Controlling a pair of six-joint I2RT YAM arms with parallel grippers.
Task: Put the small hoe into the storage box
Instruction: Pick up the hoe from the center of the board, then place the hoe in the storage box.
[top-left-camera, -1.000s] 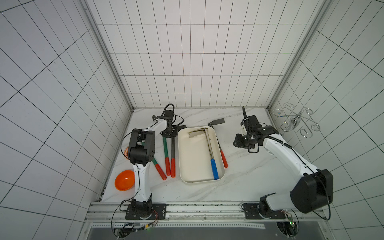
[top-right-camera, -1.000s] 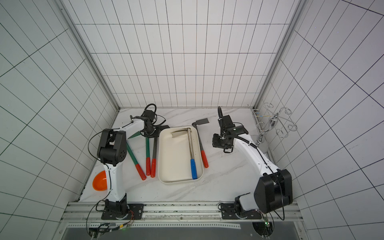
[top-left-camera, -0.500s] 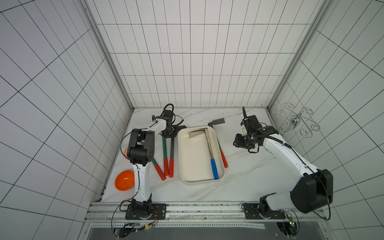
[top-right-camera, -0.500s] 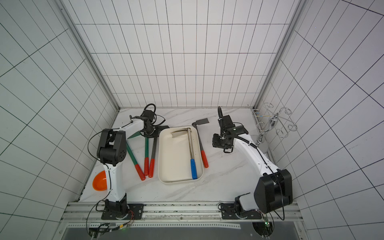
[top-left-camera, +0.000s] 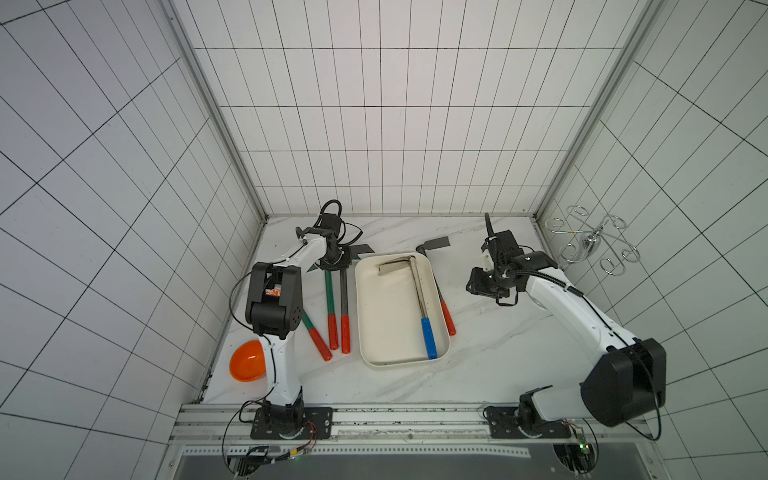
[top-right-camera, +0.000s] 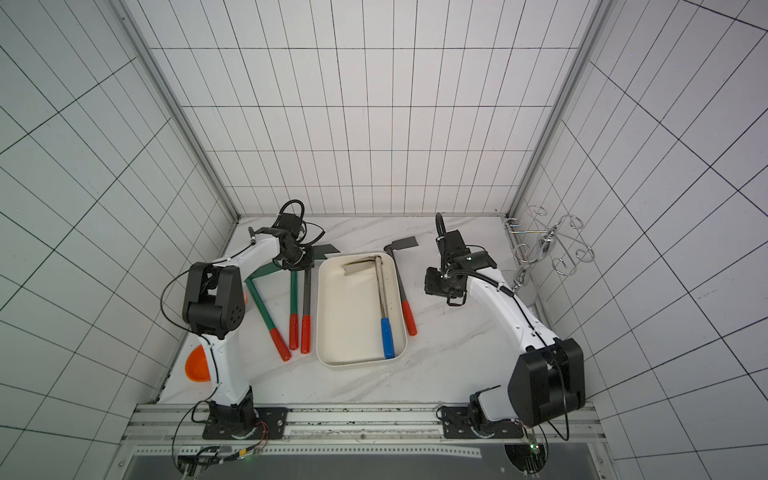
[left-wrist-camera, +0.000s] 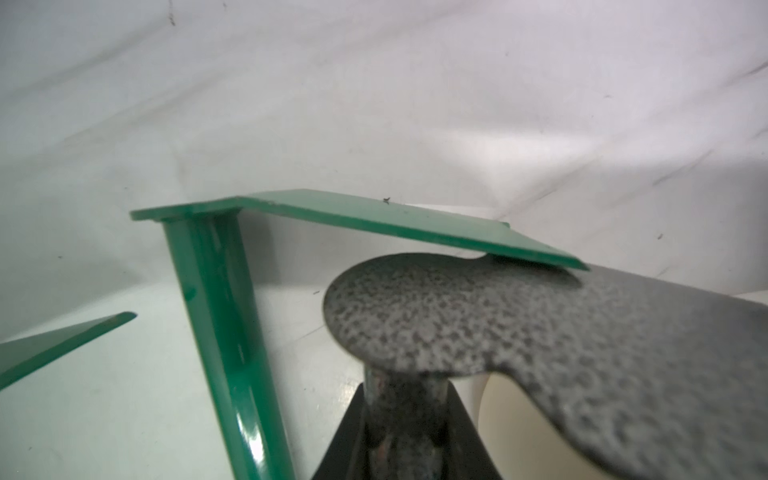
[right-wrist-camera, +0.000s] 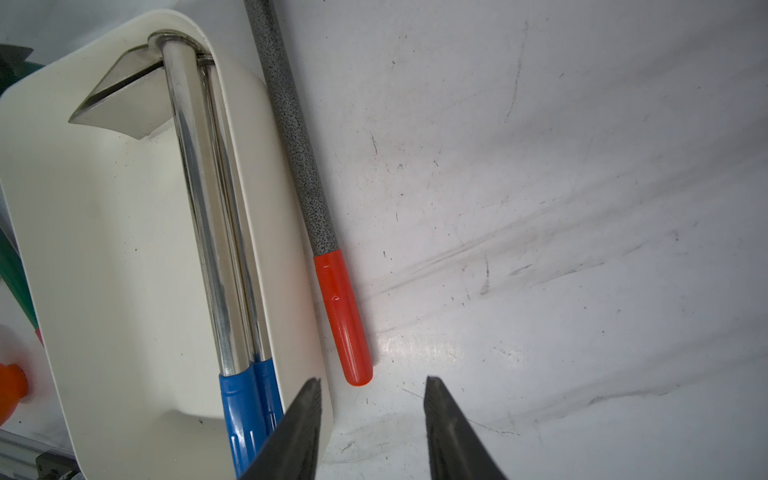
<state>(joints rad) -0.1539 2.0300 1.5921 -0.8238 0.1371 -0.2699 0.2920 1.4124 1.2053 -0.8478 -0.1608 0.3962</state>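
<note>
My left gripper (top-left-camera: 336, 261) is shut on a small hoe (top-left-camera: 344, 301) with a speckled grey shaft and red grip, just left of the storage box (top-left-camera: 386, 324). In the left wrist view the fingers (left-wrist-camera: 349, 432) clamp the shaft right under its speckled blade (left-wrist-camera: 519, 332). The box is a shallow cream tub; two steel hoes with blue grips lie in it along the right wall. My right gripper (top-left-camera: 478, 284) hovers open to the right of the box, with nothing between its fingers (right-wrist-camera: 309, 409).
Two green hoes (top-left-camera: 329, 297) (top-left-camera: 312, 334) lie beside the held one; a green blade (left-wrist-camera: 374, 220) overlaps its head. Another speckled hoe (top-left-camera: 444, 305) lies against the box's right side. An orange bowl (top-left-camera: 247, 360) sits front left. A wire rack (top-left-camera: 590, 245) stands at the right wall.
</note>
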